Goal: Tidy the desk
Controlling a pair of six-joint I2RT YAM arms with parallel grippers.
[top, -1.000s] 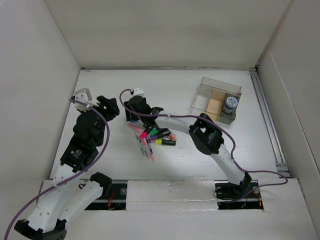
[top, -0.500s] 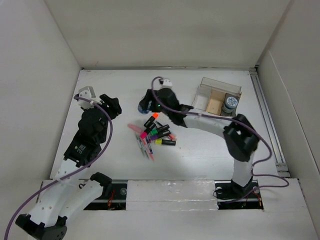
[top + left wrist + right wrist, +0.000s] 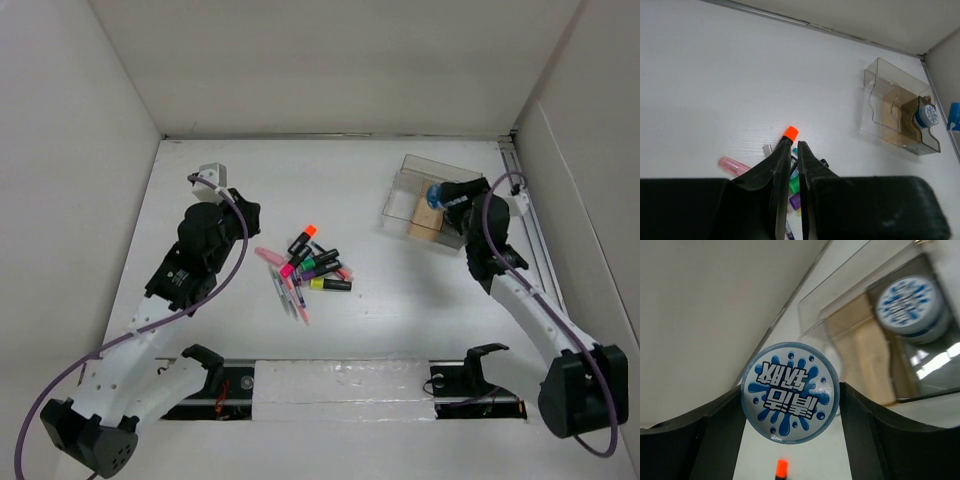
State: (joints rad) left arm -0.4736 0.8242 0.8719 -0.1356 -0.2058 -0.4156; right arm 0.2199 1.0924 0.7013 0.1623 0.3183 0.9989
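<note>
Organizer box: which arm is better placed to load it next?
Right. The right gripper holds a blue-labelled jar at the clear organizer; the left gripper is shut, empty, near the marker pile.

A large, flat, white matte rectangular bench (image 3: 400, 320) is seen lying level, filling the floor of the enclosure. It is bounded by white panel walls (image 3: 330, 60) at the far edge and on both sides.

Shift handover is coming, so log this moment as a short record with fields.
Left pincer: shut, empty, pointed toward the marker pile
Right pincer: shut on round blue-splash tub, at the clear organizer
Organizer contents: second tub in the end compartment
Desk: markers lie loose in a heap
</note>
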